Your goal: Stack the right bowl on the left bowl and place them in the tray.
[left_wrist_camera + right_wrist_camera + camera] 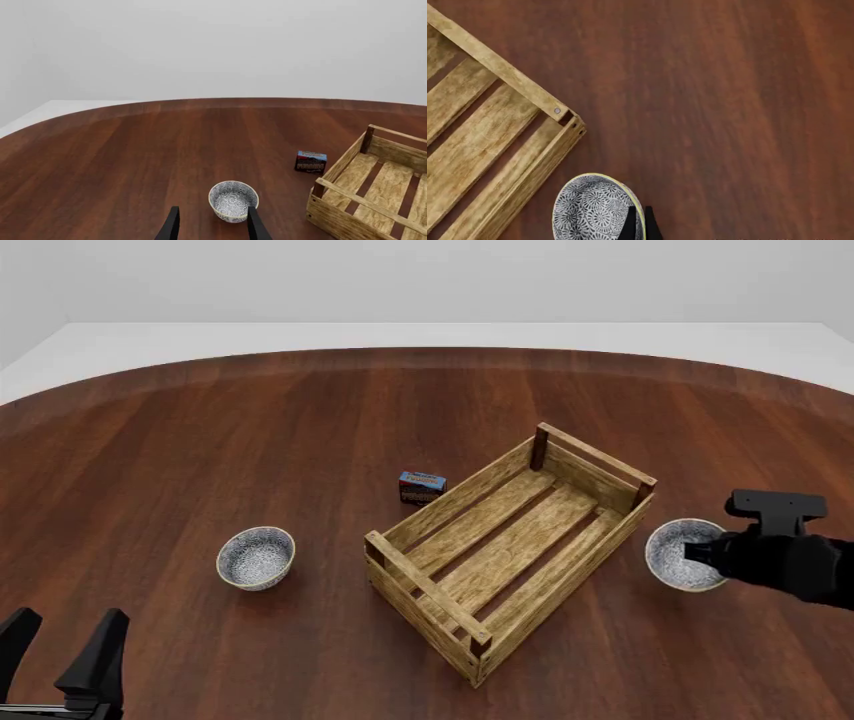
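The left bowl (255,558) (232,200), pale with a blue-grey patterned inside, sits upright on the table left of the tray (420,585) (333,215). My left gripper (60,645) (213,227) is open near the front left edge, short of that bowl and holding nothing. The right bowl (667,558) (590,210) is just off the tray's right corner (500,70). My right gripper (697,552) (639,226) is shut on its rim, one finger inside and one outside. I cannot tell whether this bowl touches the table.
A tiny blue-and-red box (422,486) (311,161) stands just beyond the tray's far left side. The tray lies at an angle in the middle of the round brown table, with nothing inside it.
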Tool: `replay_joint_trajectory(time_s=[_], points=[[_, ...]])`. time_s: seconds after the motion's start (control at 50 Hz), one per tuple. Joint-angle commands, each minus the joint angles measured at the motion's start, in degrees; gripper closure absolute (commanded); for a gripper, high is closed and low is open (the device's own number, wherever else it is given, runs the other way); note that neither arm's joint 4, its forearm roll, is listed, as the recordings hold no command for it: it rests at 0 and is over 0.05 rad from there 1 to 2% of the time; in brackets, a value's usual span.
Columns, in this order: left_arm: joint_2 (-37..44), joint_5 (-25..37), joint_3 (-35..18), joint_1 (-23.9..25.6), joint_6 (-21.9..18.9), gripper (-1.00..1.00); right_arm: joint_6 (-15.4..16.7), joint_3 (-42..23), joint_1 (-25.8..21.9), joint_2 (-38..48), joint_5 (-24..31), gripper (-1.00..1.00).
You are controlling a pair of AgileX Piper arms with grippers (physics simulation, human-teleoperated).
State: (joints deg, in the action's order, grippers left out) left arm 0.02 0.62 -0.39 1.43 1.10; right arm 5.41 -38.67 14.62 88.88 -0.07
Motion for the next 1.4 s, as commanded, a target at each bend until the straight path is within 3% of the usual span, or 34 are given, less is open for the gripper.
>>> replay_joint_trajectory(time_s=[0.02, 0.38, 0.78, 1.4], points=[[0.0, 0.0, -0.2, 0.1, 0.0, -1.0, -0.7, -0.8, -0.6, -8.1, 5.4, 1.0], [0.0, -0.2, -0.2, 0.3, 0.0, -1.0, -1.4, -3.6, -2.5, -22.0, 15.4, 1.0], [0.0, 0.1, -0.5, 0.2, -0.2, -1.0, -2.8, -8.2, -7.0, -31.1, 22.7, 1.0], [0.0, 0.2, -0.7, 0.4, -0.3, -1.0, -3.9, -12.9, -19.2, -37.6, 25.9, 1.0]])
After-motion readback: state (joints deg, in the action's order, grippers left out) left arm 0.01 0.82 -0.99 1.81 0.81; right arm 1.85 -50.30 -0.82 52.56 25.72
